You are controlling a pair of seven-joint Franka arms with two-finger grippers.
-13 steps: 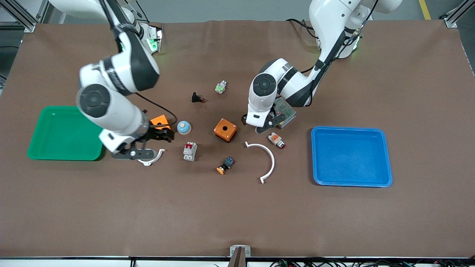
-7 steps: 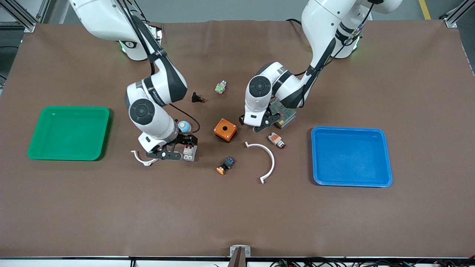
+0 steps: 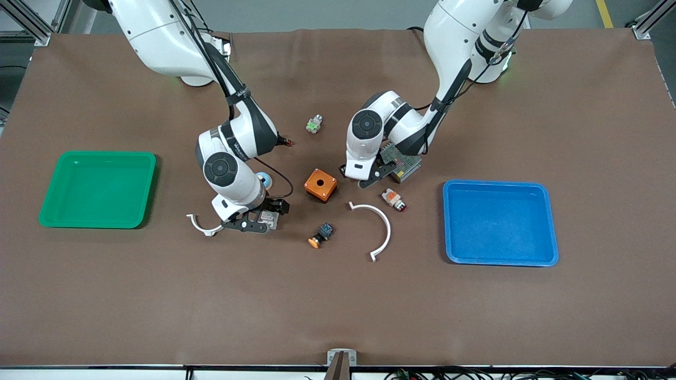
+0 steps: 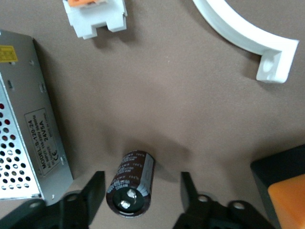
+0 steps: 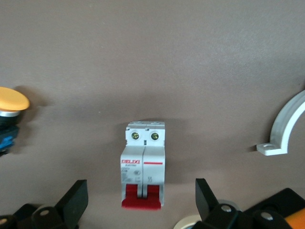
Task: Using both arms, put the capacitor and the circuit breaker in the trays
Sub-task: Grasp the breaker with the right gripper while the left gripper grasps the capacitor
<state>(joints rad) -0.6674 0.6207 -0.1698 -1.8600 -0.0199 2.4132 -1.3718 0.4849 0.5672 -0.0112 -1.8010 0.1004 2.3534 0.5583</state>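
Observation:
The circuit breaker, a white-grey block with red levers, lies on the brown mat. My right gripper is open and low over it, one finger on each side of its red end, not touching. In the front view the right gripper covers most of the breaker. The capacitor, a dark cylinder with a grey end, lies beside the perforated power supply. My left gripper is open and straddles it, with gaps on both sides. In the front view the left gripper hides the capacitor.
A green tray sits at the right arm's end, a blue tray at the left arm's end. Between them lie an orange box, a large white arc, a small white arc, an orange-capped part and a white-orange push-button.
My right arm has swung from beside the green tray toward the middle and come down over the circuit breaker. My left gripper has shifted only slightly over the capacitor.

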